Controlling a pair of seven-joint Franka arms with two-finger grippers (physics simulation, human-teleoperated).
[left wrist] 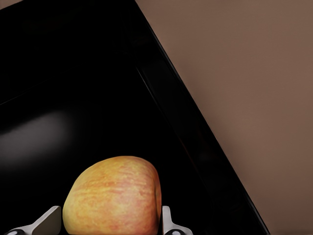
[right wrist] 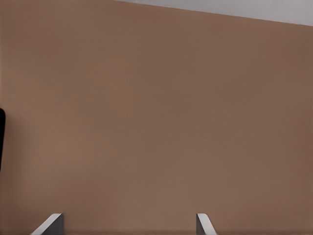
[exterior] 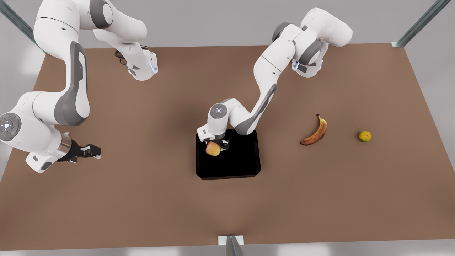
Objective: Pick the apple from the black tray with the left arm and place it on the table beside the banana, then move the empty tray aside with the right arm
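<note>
The yellow-orange apple (exterior: pixel 213 148) is in the far-left part of the black tray (exterior: pixel 234 163) at the middle of the table (exterior: pixel 142 199). My left gripper (exterior: pixel 217 145) reaches down over it from the front view's right, shut on it. In the left wrist view the fingers (left wrist: pixel 168 223) press both sides of the apple (left wrist: pixel 115 196) above the glossy tray (left wrist: pixel 73 98). The banana (exterior: pixel 314 131) lies on the table to the right of the tray. My right gripper (exterior: pixel 94 151) waits open at the front view's left, high over bare table, fingertips (right wrist: pixel 203 223) wide apart.
A small green-yellow round fruit (exterior: pixel 364 136) sits to the right of the banana. A metal post (exterior: pixel 231 245) stands at the table's near edge. A dark sliver of the tray (right wrist: pixel 1 139) shows at the edge of the right wrist view.
</note>
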